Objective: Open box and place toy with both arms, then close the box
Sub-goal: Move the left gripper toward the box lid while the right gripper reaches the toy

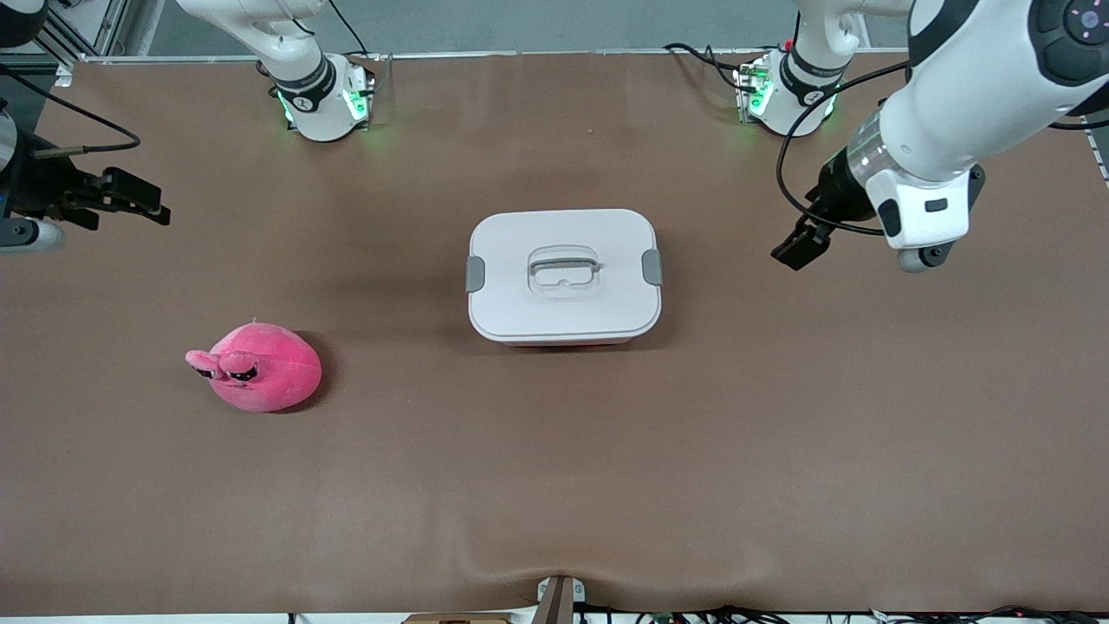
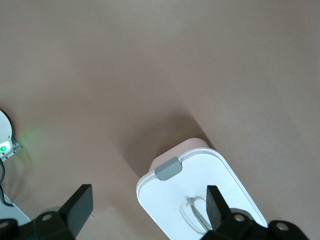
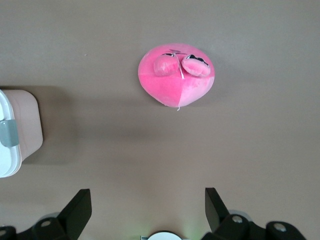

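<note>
The box (image 1: 564,276) sits near the middle of the brown bench (image 1: 554,485), lid (image 1: 563,264) on and flat. The lid is white w/ a recessed handle (image 1: 564,266) in the centre. Two grey clips are on the short sides: one clip (image 1: 475,274) toward the right arm's end, the other clip (image 1: 652,267) toward the left arm's end. Both lie down against the box wall, so the box looks shut. A thin pink strip of the tub shows under the lid at the edge nearest the front camera.

The toy (image 1: 257,367) is a pink plush, lying on the bench well apart from the box, toward the right arm's end and nearer to the front camera than the box. Its snout and dark eyes point to the right arm's end of the bench. Nothing touches it.

Left gripper (image 1: 799,245) hangs in the air over bare bench beside the box, at the left arm's end; jaws released wide, nothing between them. In the left wrist view the box corner w/ one clip is seen under the jaws.

Right gripper (image 1: 130,198) hangs over bare bench near the edge at the right arm's end; jaws released too, empty. The right wrist view shows the toy below, apart from the fingers (image 3: 77,212).
</note>
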Controlling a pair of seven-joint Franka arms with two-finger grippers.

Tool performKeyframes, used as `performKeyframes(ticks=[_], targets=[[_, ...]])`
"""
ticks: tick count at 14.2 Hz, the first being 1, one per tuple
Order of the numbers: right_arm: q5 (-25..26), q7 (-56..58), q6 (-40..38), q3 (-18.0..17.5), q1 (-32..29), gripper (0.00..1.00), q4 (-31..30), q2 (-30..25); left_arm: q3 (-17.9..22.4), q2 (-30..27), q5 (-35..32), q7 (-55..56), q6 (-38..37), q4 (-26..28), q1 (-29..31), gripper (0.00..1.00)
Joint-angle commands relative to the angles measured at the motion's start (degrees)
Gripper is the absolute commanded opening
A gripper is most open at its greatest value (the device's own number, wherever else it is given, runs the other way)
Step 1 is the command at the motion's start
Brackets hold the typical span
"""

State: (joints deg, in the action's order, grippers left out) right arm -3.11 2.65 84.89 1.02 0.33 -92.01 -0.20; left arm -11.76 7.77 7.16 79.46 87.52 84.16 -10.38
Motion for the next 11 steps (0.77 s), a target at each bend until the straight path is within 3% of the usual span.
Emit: performKeyframes(ticks=[1,6,11], targets=[[0.03,-0.19,2.38,-0.05,0.73,1.00,-2.99,-0.06,0.07,0.93,0.31,6.64,0.19,-0.49,-2.09,1.00],[0.12,-0.19,9.49,-0.14,2.57,1.00,-10.72,-0.06,0.07,2.69,0.22,17.55,0.89,-0.58,-6.57,1.00],[0.12,-0.10,12.49,-0.05,3.98,1.00,-11.70,3.18,0.07,5.14,-0.31,30.10,4.57,-0.49,-9.47,1.00]])
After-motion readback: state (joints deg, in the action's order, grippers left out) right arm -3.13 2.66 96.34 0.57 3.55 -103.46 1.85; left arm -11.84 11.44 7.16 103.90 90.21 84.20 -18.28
